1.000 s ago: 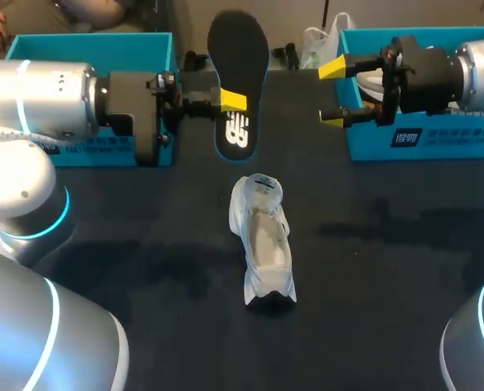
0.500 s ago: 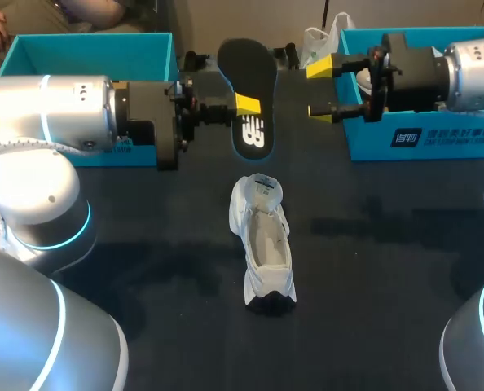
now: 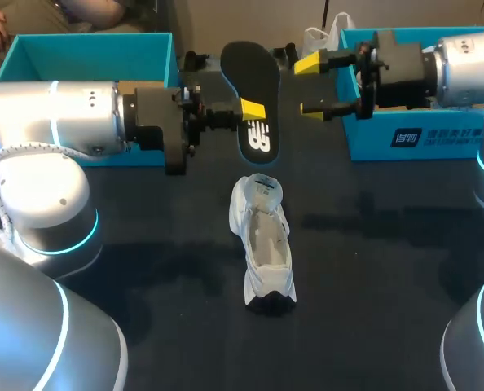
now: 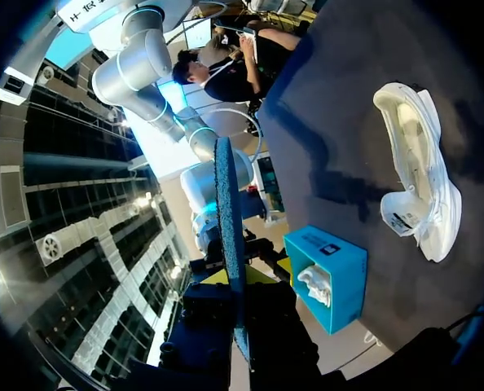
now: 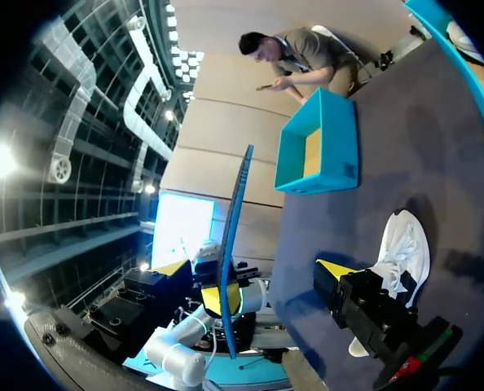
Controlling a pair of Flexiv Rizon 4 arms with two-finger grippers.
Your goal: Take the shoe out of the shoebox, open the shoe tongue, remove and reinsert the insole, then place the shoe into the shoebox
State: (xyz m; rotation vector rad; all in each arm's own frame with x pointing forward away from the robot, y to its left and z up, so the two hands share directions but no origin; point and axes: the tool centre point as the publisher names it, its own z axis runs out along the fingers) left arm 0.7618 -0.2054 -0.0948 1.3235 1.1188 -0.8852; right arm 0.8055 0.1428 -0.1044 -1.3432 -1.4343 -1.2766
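- The shoe [image 3: 262, 240] lies on the middle of the worktop [image 3: 389, 269], lengthwise from front to back.
- Behind it, above the worktop, the insole [image 3: 253, 90] hangs clamped in the left tool [image 3: 253, 110], which comes in from the left.
- The right tool [image 3: 310, 85] is just right of the insole, fingers spread, not touching it.
- The left box [image 3: 87, 49] stands at the far left.
- The right box [image 3: 421, 138] stands at the far right, with a second shoe [image 4: 314, 281] in it.
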